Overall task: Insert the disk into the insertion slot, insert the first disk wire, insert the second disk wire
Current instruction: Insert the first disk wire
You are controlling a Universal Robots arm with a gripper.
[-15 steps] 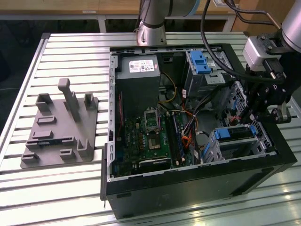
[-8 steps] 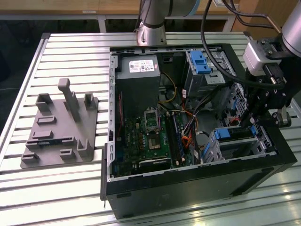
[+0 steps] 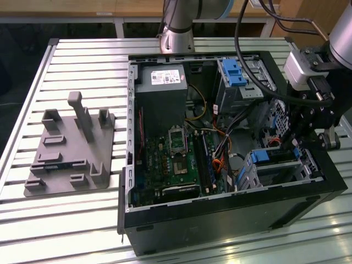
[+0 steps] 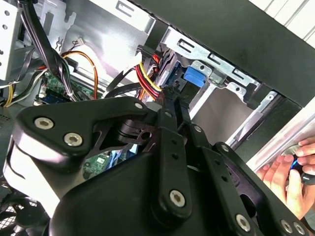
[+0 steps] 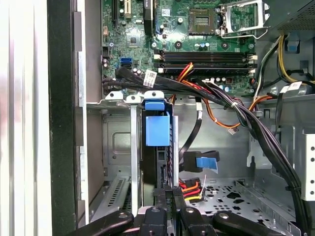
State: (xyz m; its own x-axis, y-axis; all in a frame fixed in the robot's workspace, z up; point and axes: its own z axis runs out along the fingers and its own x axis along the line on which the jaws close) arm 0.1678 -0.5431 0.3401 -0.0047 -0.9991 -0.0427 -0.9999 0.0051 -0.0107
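Gripper point(image 5: 167, 192) seemingly closed; right at the disk point(image 5: 157, 130).

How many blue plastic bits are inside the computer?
3 that I can spot in the exterior view: the latch on the big bay, a blue piece at the small drive cage, and a cable tab beside it. More may be hidden.

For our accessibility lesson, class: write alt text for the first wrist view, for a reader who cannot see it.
The gripper is close to the blue-framed disk, which sits edge-on in the silver insertion slot inside an open computer case. A bundle of black cables runs past the slot, with a green motherboard beyond.
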